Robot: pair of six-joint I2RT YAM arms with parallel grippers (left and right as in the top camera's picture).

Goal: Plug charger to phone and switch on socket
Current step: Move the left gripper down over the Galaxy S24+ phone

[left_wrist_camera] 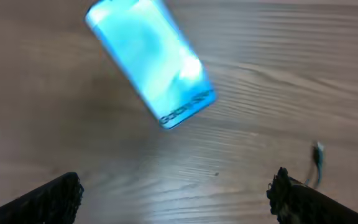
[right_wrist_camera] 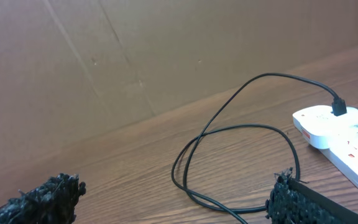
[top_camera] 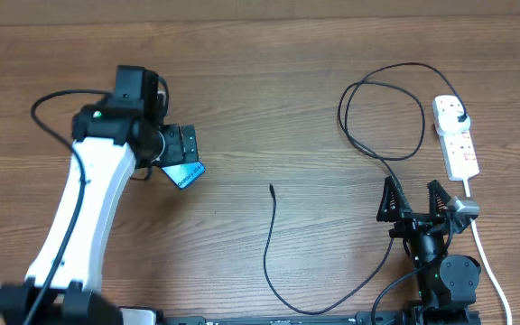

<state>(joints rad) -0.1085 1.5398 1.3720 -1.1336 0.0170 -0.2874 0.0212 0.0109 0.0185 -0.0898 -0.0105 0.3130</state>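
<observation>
Two grippers, both spread wide and empty. Left gripper (left_wrist_camera: 176,186): nothing between its fingers (left_wrist_camera: 48,199), the table (left_wrist_camera: 55,124) and phone below. Nearest item, just ahead of it, is the phone (left_wrist_camera: 151,59). Screen is up and lit, it looks flat on the wood, and neither finger touches it. Wrist view is blurred, so I can't pick out the port. Phone's long axis runs diagonally across the gripper's line, with the text end nearer the tool and angled toward the right arm's side. Further out on that side is the connector tip (left_wrist_camera: 317,149), loose on the table and clear of the phone. That gap is what the coming move turns on. The charger (top_camera: 267,253) cable trails from the tip back toward the arm bases, then swings up past the right gripper (top_camera: 412,187). Left arm is nearer both phone and tip, so my read is it aligns one to the other. Ahead of the right gripper is the cable loop. Beyond that, off to its right, is the socket (right_wrist_camera: 340,134), with the plug (right_wrist_camera: 339,107) seated at its far end. Right arm is nearer the socket, so the switch is likely its job. Can't read the switch state.
</observation>
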